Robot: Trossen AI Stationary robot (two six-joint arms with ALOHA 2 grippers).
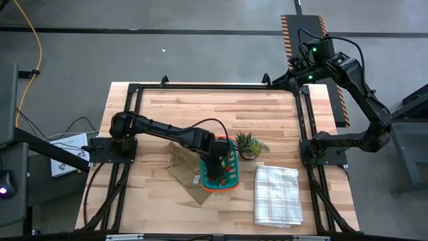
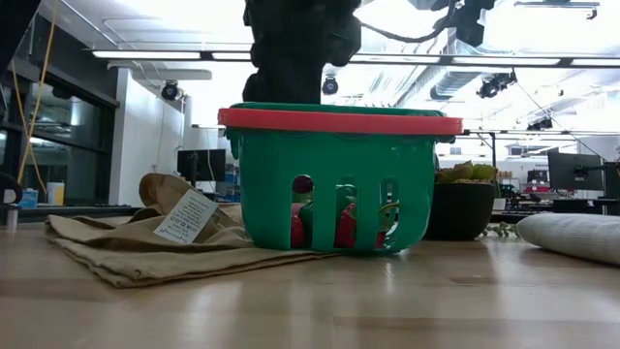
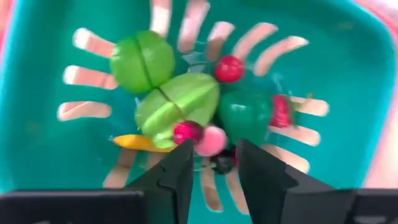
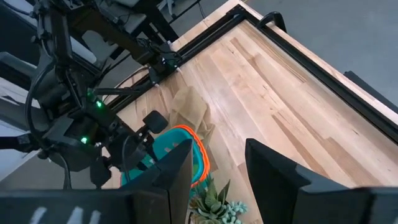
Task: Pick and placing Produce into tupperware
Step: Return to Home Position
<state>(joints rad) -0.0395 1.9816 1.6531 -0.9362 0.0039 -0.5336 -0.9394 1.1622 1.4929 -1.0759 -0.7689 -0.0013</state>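
A wooden table seen from above. Near its centre sits the teal, orange-rimmed tupperware, resting partly on a brown paper bag. A small potted plant stands just beside it, and a folded checked cloth lies toward the near right corner. Inside the tupperware lies the produce: green pieces, red balls, one yellow piece and a dark berry. The left gripper hovers directly over the tupperware, jaws released and empty. The right gripper waits above the far right corner, jaws released, holding nothing.
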